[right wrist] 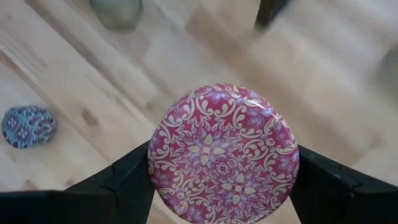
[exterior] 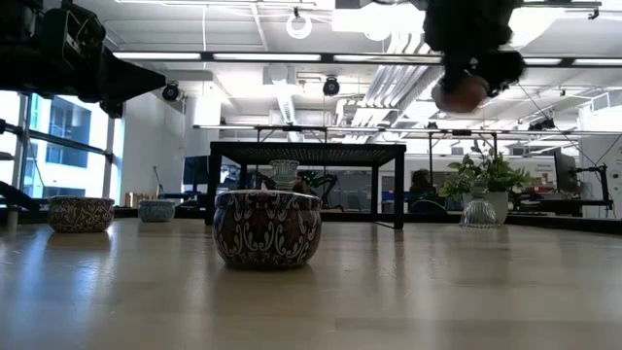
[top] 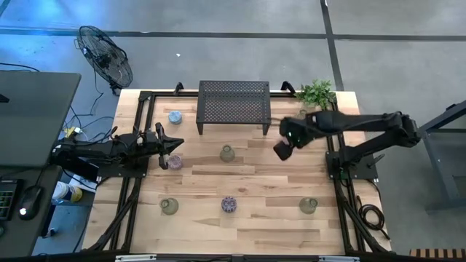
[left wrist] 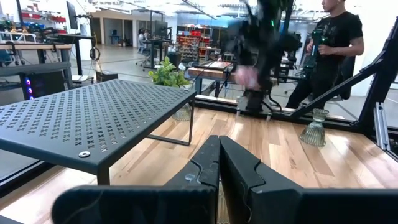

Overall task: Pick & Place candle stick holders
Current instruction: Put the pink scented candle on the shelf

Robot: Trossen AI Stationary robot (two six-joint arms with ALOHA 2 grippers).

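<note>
**Over the counter's right half: patterned holder held aloft**

Above the counter (top: pixel 247 211), to the right of its middle, the right tool (right wrist: pixel 224 168) carries a round candle stick holder (right wrist: pixel 222 154), clamped between both dark fingers (right wrist: pixel 134 180). Its visible face is deep pink with a cream floral scroll pattern, glossy, and it fills the span between the fingers. From table height the held piece shows only as a pinkish blur well clear of the surface.

The right arm reaches in from the right edge, elbow bent, wrist pointing down near the black mesh rack (top: pixel 234 104) and the potted plant (top: pixel 317 92).

The left tool (top: pixel 166 149) is held well above the left side of the counter, its fingers pressed together with nothing between them (the wrist view shows the two tips meeting). A pink holder (top: pixel 175 161) sits just beside it.

Other holders stand apart on the wood:
- pale blue holder (top: pixel 175 116), left of the rack;
- clear green holder (top: pixel 227 153), near the centre;
- olive holder (top: pixel 169 207), front left;
- mottled purple holder (top: pixel 229 204), front centre;
- second olive holder (top: pixel 309 205), front right.

All that can be judged look empty. A person (left wrist: pixel 329 46) stands in the room beyond the counter.
</note>
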